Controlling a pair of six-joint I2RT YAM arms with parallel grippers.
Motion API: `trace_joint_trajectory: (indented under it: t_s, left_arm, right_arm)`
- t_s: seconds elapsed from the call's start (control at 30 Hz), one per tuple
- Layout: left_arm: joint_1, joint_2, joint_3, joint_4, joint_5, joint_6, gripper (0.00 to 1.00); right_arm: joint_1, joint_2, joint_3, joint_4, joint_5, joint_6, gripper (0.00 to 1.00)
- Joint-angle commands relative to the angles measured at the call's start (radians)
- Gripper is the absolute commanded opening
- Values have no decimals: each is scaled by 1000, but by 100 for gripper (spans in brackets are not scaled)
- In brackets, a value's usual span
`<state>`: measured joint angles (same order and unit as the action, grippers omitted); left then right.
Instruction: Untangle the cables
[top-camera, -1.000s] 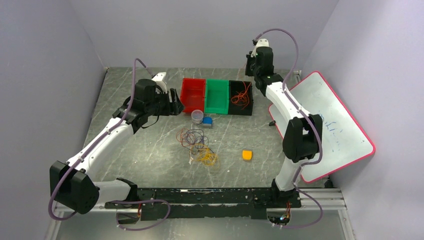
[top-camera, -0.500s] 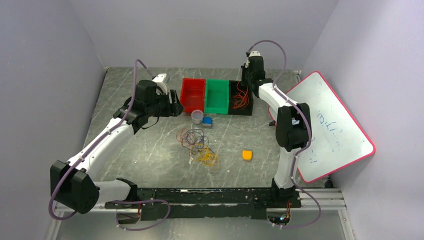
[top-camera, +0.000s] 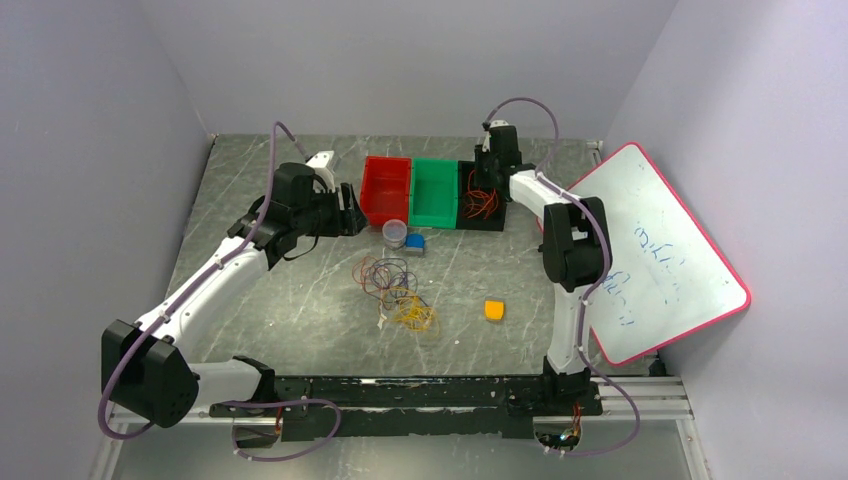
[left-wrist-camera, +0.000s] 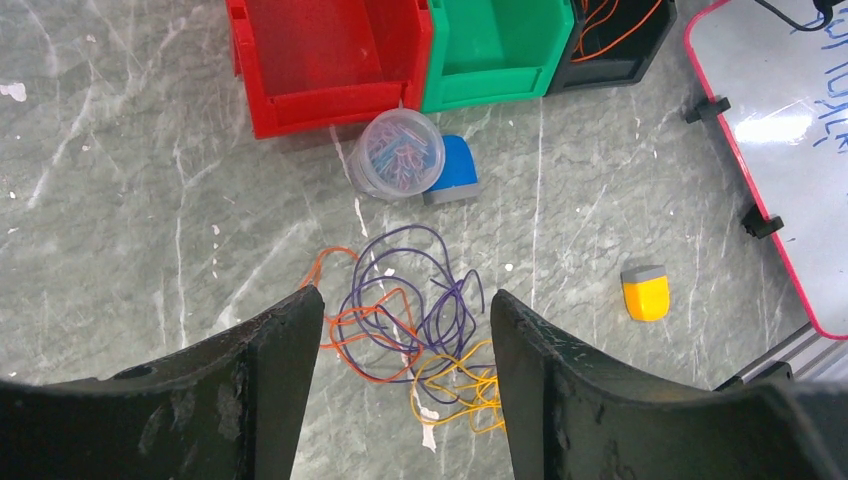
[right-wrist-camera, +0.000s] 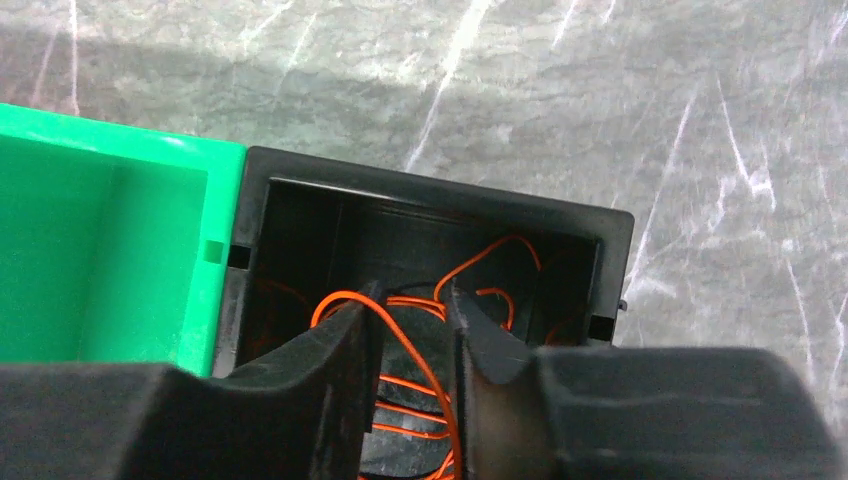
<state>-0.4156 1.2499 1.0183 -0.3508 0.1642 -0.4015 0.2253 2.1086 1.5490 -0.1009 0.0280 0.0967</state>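
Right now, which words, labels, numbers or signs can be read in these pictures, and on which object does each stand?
No text can be read with certainty.
On the whiteboard: blue handwriting, too small and blurred to read in either view that shows it.
On the red bin, green bin and black bin: no label visible.

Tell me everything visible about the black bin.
The black bin is a rectangular, open-topped box of seemingly moulded plastic. It stands upright on the table, its side against the green bin. Looped red-orange wires lie inside. The right gripper hangs over its opening, jaws slightly apart; whether it touches the bin cannot be told.
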Motion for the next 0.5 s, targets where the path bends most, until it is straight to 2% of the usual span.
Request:
trace_joint_trajectory:
  t_s: [0.0,0.1,0.17,0.23,0.47]
  left_arm:
    - [8,7,0,-8,17,-11,68]
    - [8,14,3,-4,20,-13,68]
    - [8,19,5,-1,24,-15,68]
    - [8,24,6,1,27,-16,68]
    - [8,34,6,3,38,-17,67]
  right_arm:
    - [-7,-34,35,7,-20,3,35]
    - [-6,-64,44,-7,-23,-1,42]
    - [-6,-82,46,-23,-26,-6,52]
    - [-7,-99,45,-43,-23,-12,57]
    - [-7,-144,54,-144,3,-28,61]
